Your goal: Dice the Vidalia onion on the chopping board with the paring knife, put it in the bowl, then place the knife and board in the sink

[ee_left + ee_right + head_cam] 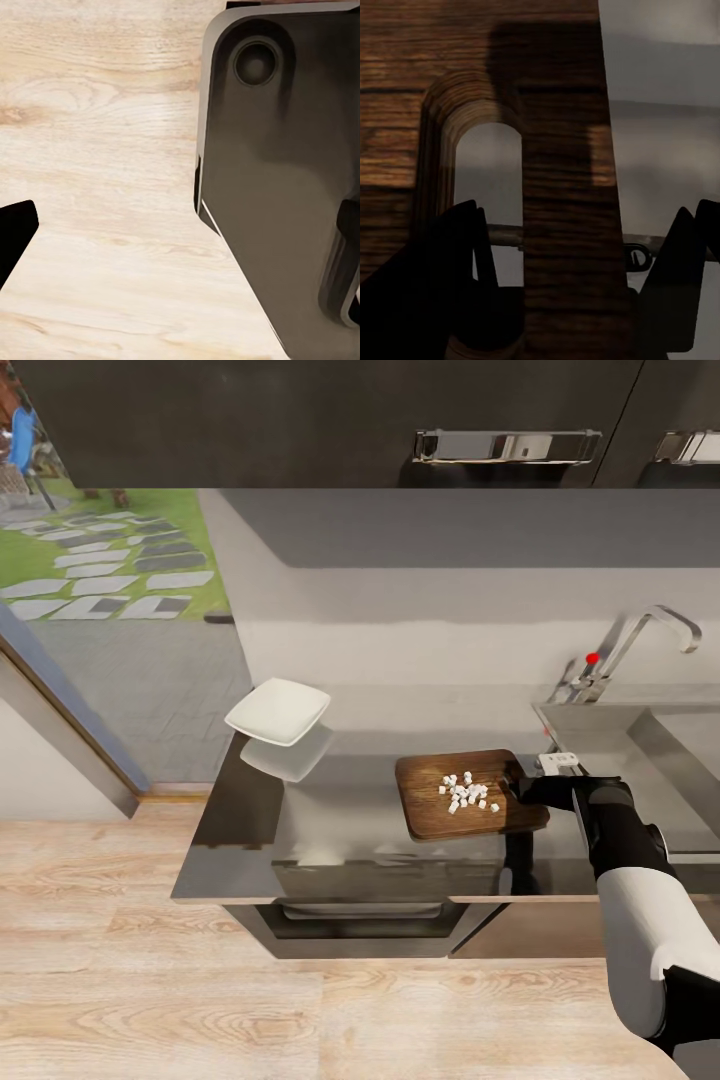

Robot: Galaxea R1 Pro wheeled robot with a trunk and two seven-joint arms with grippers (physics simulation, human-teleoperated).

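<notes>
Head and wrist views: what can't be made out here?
- Sink interior: head view, cut off by the right edge and hidden by the right arm; its contents cannot be told.
- Right gripper: fingers straddle the board handle strip; contact unclear in shadow.
- Diced onion: pieces too small to count.

No readable text, labels, brand marks, numbers or signs in any view. Checked the glossy black upper cabinets with chrome handles, the brown wooden chopping board, the shallow white squarish bowl, the curved chrome tap and the grey metal surface: all plain. A small white tag-like piece sits by the board's edge; any marking on it is too small to read.
</notes>
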